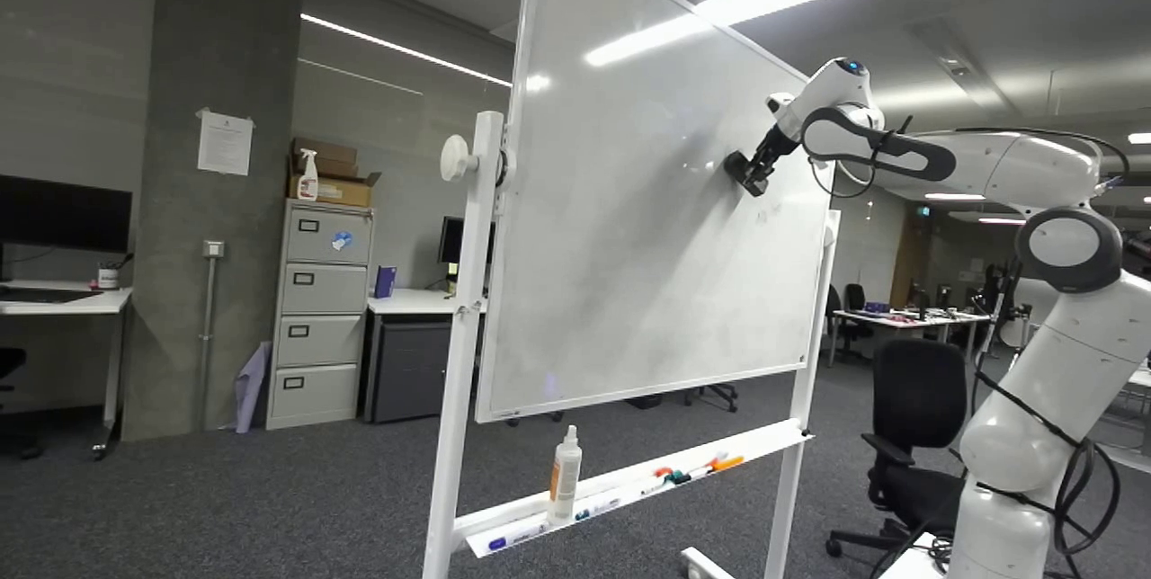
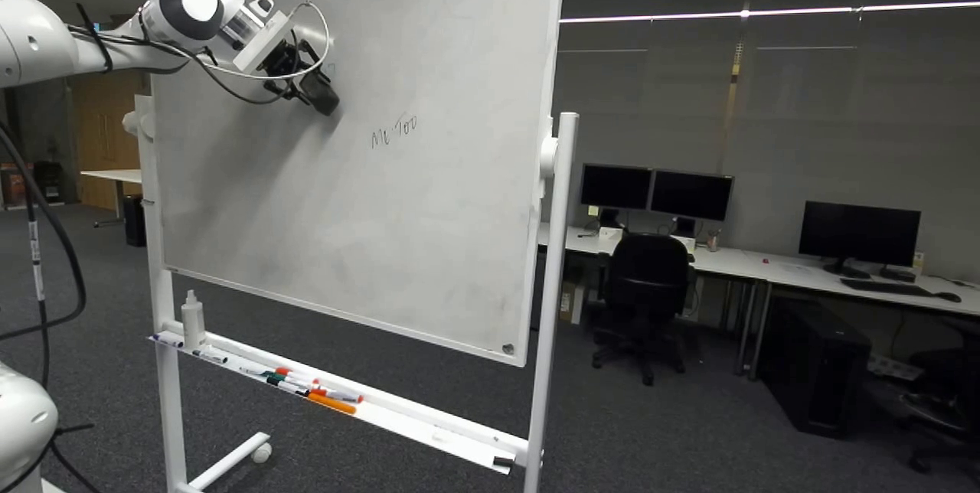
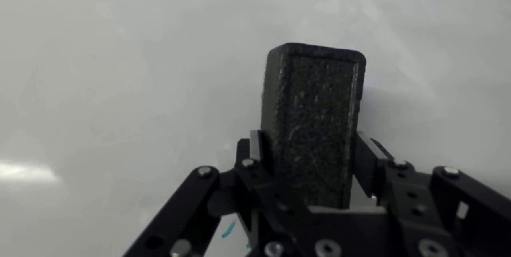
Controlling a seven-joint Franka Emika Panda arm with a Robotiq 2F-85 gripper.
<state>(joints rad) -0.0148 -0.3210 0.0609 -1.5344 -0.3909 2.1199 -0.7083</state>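
Observation:
My gripper [image 3: 309,151] is shut on a dark, block-shaped eraser [image 3: 319,101], one finger along each long side. In both exterior views the eraser [image 2: 320,93] is at the surface of a large whiteboard [image 2: 429,240]; whether it presses on the board I cannot tell. Handwriting reading "ME TOO" [image 2: 394,132] lies just right of and below the eraser in an exterior view. Small teal marks [image 3: 228,230] show on the board beside the gripper's linkage in the wrist view. Faint smudges cover other parts of the board. The eraser's board-facing side is hidden.
Below the board runs a white tray [image 2: 429,428] with a spray bottle [image 2: 193,318] and several markers [image 2: 314,386]. White posts [image 1: 463,336] hold the board on both sides. A black office chair [image 1: 917,417] stands near the arm's base. Desks with monitors are behind.

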